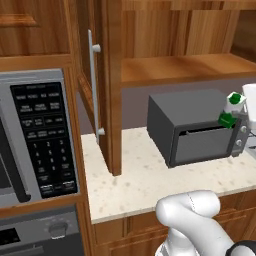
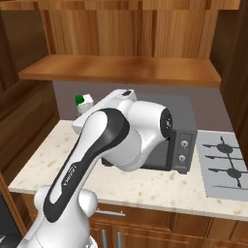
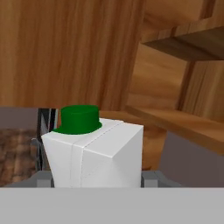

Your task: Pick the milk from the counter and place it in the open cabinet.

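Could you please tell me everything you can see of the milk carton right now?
The milk is a small white carton with a folded top seam and a round green cap. Left base view also shows green at its lower end and the carton tilted. It is lifted off the counter, above the grey toaster oven, below the cabinet shelf, apparently held in the gripper.
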Available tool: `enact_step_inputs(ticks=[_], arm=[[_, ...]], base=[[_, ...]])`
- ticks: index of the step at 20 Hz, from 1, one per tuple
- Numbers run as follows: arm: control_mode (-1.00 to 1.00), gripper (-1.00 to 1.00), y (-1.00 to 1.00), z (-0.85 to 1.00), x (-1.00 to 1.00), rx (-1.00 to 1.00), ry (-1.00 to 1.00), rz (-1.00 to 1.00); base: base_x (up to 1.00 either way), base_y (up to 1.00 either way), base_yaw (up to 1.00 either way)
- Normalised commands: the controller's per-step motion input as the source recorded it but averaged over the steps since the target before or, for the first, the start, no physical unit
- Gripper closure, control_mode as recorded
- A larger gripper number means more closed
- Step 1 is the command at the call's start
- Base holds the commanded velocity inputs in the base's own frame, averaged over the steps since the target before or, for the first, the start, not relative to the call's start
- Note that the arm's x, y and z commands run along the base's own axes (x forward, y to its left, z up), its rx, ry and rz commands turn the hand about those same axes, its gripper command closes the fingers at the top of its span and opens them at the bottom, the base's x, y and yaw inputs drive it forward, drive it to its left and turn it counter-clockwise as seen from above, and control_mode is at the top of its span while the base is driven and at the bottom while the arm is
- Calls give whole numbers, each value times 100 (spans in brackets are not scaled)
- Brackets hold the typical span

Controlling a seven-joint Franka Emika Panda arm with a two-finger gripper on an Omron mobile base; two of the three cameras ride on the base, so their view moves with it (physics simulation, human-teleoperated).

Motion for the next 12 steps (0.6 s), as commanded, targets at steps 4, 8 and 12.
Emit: enact_step_inputs(ticks=[4,8,12], arm=[[100,100,0,0,0,0,0,0],[-100,100,-3,0,4,0,1,1],[-100,100,-6,33,23,1,1,0]], base=[[0,0,0],[0,0,0],[0,0,0]])
